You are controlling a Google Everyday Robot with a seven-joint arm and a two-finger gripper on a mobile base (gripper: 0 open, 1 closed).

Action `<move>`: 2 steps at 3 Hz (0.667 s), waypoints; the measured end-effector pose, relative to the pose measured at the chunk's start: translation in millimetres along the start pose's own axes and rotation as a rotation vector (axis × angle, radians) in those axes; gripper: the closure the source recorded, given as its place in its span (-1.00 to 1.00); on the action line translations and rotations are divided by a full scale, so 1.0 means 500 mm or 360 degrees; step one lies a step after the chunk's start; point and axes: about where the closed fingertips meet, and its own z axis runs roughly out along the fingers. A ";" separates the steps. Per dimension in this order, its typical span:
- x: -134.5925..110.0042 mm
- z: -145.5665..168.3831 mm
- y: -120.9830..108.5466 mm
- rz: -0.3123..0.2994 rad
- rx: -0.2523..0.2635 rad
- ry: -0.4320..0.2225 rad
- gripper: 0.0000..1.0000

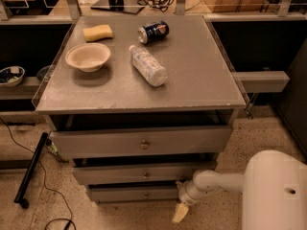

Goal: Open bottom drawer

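The robot's white arm (221, 181) stretches low toward the bench (196, 75), gripper (181, 212) hanging floorward just off the bottom drawer's (129, 194) right end, fully open.

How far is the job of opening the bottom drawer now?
Done: nothing visible yet; the bottom drawer looks closed. In hand: the gripper hangs low at the right end of that drawer's front, away from its knob. Left: reach the knob, grip it, pull the drawer out.
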 end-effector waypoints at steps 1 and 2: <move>0.004 0.010 -0.017 0.0020 0.0025 -0.0027 -1.00; 0.001 0.049 -0.054 0.0033 0.0020 -0.0040 -1.00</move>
